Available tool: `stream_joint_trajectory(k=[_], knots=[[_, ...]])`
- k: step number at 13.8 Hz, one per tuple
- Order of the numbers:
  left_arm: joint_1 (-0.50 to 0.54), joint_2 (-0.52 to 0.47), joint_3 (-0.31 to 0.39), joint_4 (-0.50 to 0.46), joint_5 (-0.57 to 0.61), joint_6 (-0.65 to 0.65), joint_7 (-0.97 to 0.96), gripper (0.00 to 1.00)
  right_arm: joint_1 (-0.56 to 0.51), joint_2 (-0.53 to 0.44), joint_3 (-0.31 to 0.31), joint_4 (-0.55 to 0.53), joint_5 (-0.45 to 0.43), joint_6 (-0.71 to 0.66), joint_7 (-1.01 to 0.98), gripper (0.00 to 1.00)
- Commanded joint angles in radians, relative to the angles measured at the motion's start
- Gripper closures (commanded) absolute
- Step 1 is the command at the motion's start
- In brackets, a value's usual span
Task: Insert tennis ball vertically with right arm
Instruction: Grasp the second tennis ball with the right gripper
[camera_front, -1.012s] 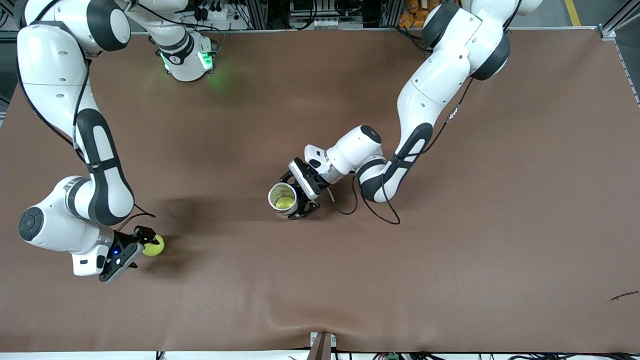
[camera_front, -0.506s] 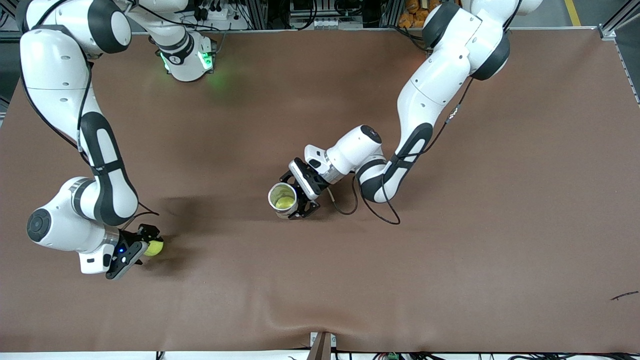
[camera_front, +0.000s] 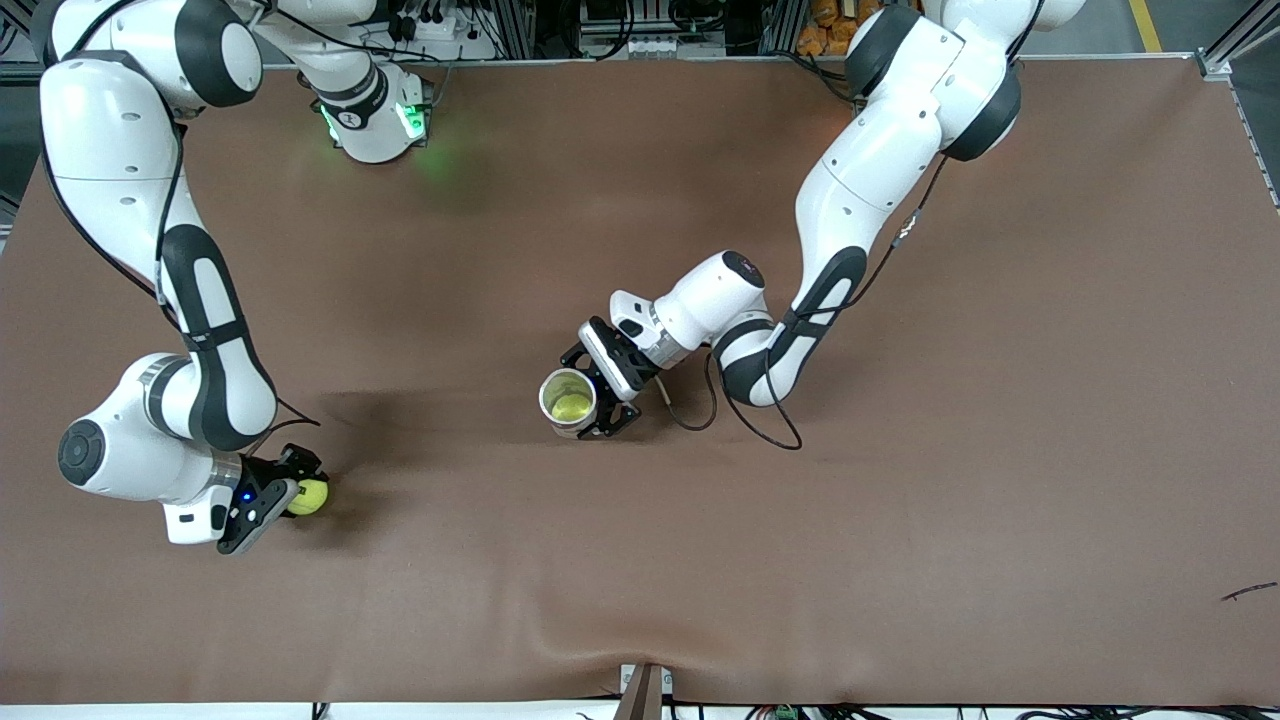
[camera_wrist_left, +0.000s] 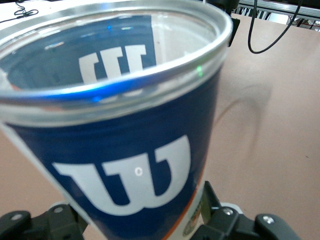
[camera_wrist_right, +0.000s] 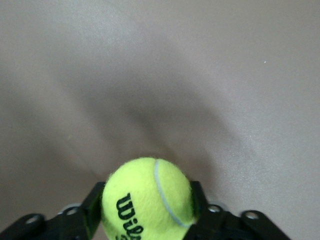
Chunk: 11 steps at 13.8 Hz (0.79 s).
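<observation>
Here your right end effector (camera_front: 296, 487) pinches the tennis ball (camera_front: 307, 496) between its black fingers (camera_wrist_right: 94, 204), low at the right arm's end of the brown table (camera_front: 1000, 450). The ball is fuzzy yellow-green with a pale seam and black lettering. Your left end effector (camera_front: 590, 392) grips an upright blue can (camera_front: 568, 402) with a white W logo, mid-table, another yellow ball (camera_front: 571, 405) inside.
</observation>
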Motion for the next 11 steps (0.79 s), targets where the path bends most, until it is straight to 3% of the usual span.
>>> stream_joint_trajectory(k=[1, 7, 11], knots=[[0.005, 0.004, 0.000, 0.011, 0.027, 0.019, -0.010, 0.12, -0.014, -0.015, 0.024, 0.002, 0.000, -0.054, 0.081, 0.65], [0.005, 0.004, 0.000, 0.011, 0.030, 0.019, -0.010, 0.12, 0.000, -0.101, 0.118, 0.048, 0.104, -0.250, 0.446, 0.63], [-0.005, 0.003, 0.000, 0.011, 0.030, 0.019, -0.012, 0.12, 0.047, -0.185, 0.192, 0.047, 0.104, -0.330, 0.829, 0.60]])
